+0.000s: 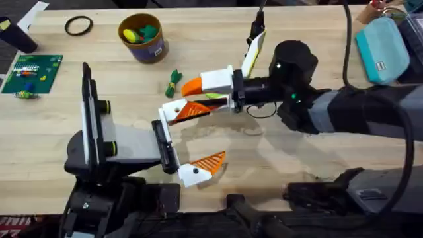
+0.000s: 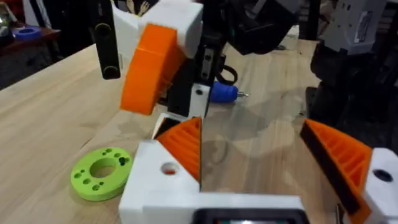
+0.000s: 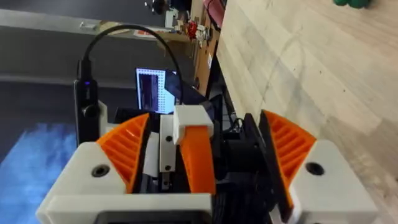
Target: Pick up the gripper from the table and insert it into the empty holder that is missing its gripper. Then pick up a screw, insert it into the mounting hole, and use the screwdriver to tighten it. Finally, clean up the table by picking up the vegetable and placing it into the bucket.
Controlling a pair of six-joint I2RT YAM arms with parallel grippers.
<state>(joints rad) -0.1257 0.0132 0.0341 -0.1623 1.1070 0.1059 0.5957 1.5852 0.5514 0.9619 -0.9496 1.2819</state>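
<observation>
Close under the overhead camera my left pincer [image 1: 215, 132] stands wide. The orange gripper [image 1: 195, 110] sits on the holder [image 1: 173, 114] at centre frame, its long axis pointing right into my right pincer [image 1: 192, 89]; the print on the green card [image 1: 32, 71] at upper left is unreadable. From my left wrist, the mounting hole [image 2: 168, 168] shows at lower centre. From my right wrist, my pads [image 3: 124, 155] stand apart around that tip, seemingly not pinching it.
</observation>
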